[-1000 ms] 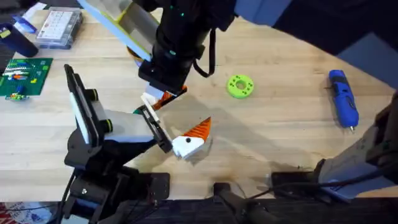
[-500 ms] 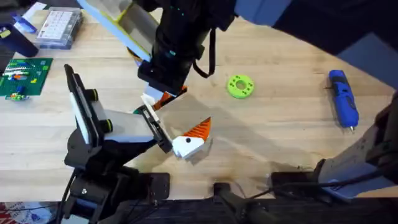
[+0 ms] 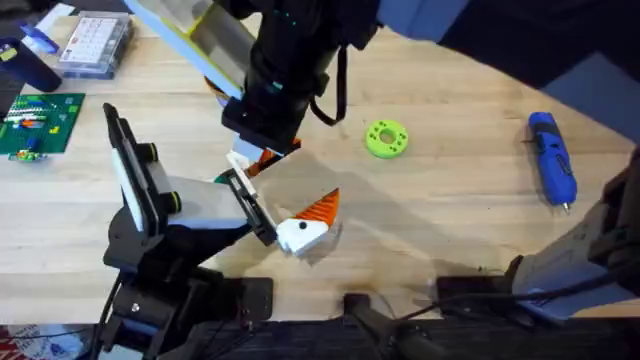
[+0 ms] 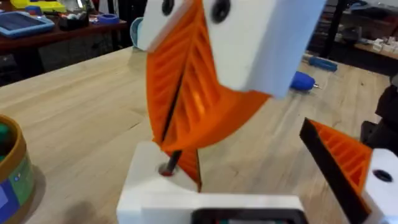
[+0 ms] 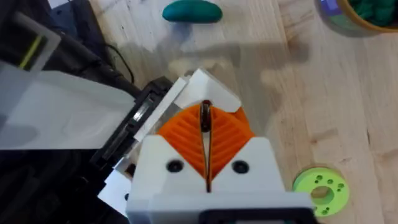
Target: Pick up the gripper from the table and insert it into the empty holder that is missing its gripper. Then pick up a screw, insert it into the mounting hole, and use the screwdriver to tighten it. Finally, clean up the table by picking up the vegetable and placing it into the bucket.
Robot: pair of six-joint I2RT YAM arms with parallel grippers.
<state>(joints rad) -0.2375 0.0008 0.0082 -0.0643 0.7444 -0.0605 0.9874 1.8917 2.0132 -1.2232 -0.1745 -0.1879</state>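
My right gripper [image 3: 262,155] [image 5: 205,112] reaches down from above, its orange pads shut on a thin dark screw [image 5: 204,119] [image 4: 173,158]. The screw's tip sits at the mounting hole [image 4: 166,169] of the gripper's white base [image 4: 186,196], which sits in the holder [image 3: 195,205] at the near left. The left wrist view looks out past the holder's fingers. Its two fingers, my left gripper [image 3: 290,190], stand wide apart, and the other orange finger [image 3: 322,207] [image 4: 342,155] is bare. Far right on the table [image 3: 450,220] lies the blue screwdriver [image 3: 552,158]. The green vegetable [image 5: 191,11] lies beside the holder.
A green ring-shaped disc [image 3: 387,138] lies mid-table. The bucket [image 5: 364,15] [image 4: 9,174] stands behind the right arm. A green circuit board [image 3: 38,122] and a clear parts box [image 3: 95,45] sit at the far left. Bare wood stretches between the disc and the screwdriver.
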